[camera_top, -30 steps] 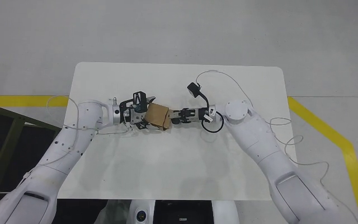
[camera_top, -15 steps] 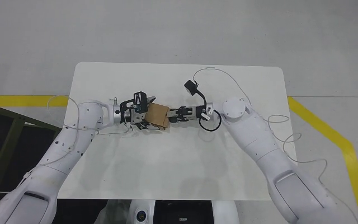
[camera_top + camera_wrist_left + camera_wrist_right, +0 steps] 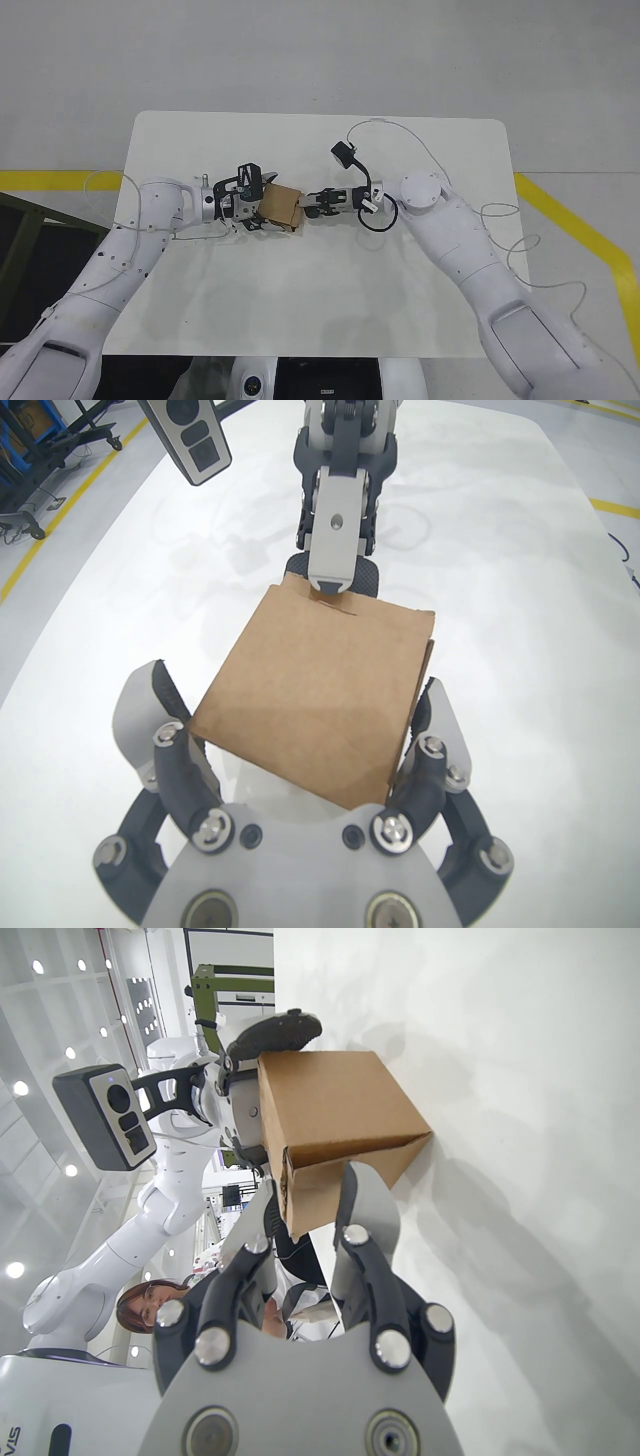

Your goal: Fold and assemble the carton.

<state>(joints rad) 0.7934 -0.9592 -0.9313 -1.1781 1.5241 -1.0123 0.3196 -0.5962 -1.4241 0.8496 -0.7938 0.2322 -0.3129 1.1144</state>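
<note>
Carton [image 3: 282, 206]: brown, folded into a box, held up above the white table [image 3: 300, 300] between the two grippers.

Left gripper [image 3: 295, 700]: its jaws are spread to the carton's width. One finger [image 3: 167, 695] bears on each side wall of the end nearest its palm, so that end is clamped.

Right gripper [image 3: 312, 1200]: it meets the carton's far end, directly opposite the left gripper. Its jaws are nearly closed, with only a narrow gap, and the end panel is not pinched in that gap. One finger [image 3: 367, 1198] lies over the panel's outer face.

Change over the last second: the right gripper has barely moved, and its jaws have opened a little. The left gripper and its hold are unchanged. The carton has barely shifted.
</note>
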